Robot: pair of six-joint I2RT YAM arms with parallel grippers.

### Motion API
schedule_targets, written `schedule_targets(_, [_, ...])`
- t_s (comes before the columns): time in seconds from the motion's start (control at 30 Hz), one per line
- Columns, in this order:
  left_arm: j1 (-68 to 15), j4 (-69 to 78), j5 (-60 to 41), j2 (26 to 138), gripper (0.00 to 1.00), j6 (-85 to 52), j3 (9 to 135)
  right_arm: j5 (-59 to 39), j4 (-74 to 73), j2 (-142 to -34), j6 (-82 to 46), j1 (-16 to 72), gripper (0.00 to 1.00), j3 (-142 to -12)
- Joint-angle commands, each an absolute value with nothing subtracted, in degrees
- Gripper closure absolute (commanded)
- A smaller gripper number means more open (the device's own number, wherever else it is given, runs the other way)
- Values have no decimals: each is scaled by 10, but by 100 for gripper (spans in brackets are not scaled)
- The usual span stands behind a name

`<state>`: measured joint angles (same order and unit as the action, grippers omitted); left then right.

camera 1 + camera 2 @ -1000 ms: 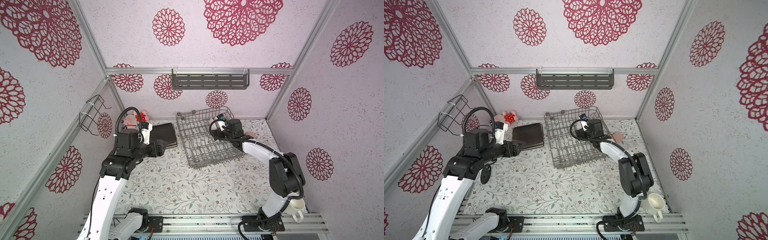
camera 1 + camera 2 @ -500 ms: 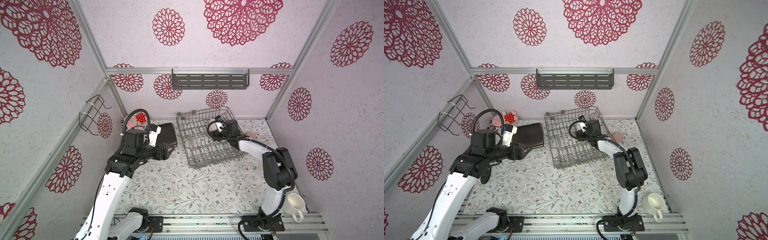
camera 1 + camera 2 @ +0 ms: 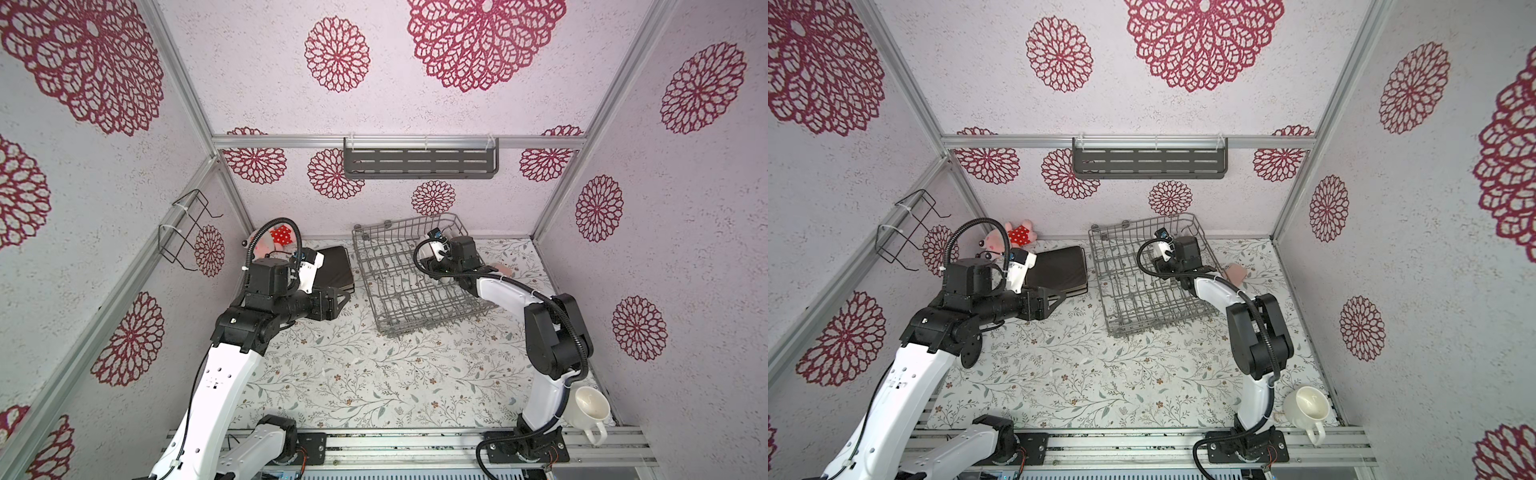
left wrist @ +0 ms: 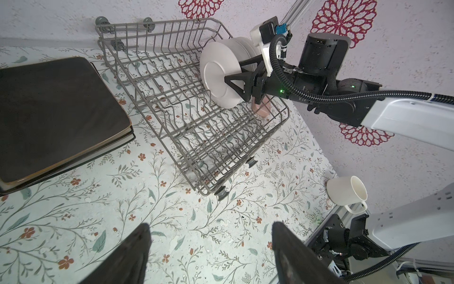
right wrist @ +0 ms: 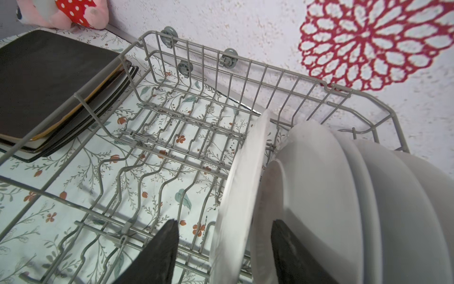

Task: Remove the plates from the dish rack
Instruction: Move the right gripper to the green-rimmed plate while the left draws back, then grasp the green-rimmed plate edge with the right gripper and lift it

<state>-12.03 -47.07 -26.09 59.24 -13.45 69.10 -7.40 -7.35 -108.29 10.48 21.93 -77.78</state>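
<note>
**Dish rack, part unloaded: round plates remaining**

You have the dish rack (image 3: 395, 299) at centre frame in both top views, against the back wall. Just left of it the square plates (image 3: 336, 270) lie stacked flat on the table, already out. The round white plates (image 4: 221, 76) stand on edge at the rack's right end, propped by the tines. Your right gripper (image 5: 223, 222) straddles the outermost one with a gap showing, not yet pinched, probably to lift it clear. Your left gripper (image 4: 210, 223) hovers spread and empty near the stack.

Floral table (image 3: 353, 374): dish rack (image 3: 399, 282), plate stack (image 3: 336, 270), mug (image 3: 590, 409), plush (image 3: 280, 237).
</note>
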Motion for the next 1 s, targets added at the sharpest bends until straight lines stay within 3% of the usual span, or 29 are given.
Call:
schedule_targets(0.0, [-125, -463, -260, 592, 20, -113, 684, -87, -68, -1085, 107, 216, 42, -798])
schedule_targets(0.57, [-124, -464, -256, 582, 19, -105, 672, -98, -44, -1088, 110, 219, 77, -823])
schedule_targets(0.97, [-124, -456, -257, 575, 19, -102, 659, -113, -24, -1085, 111, 220, 91, -842])
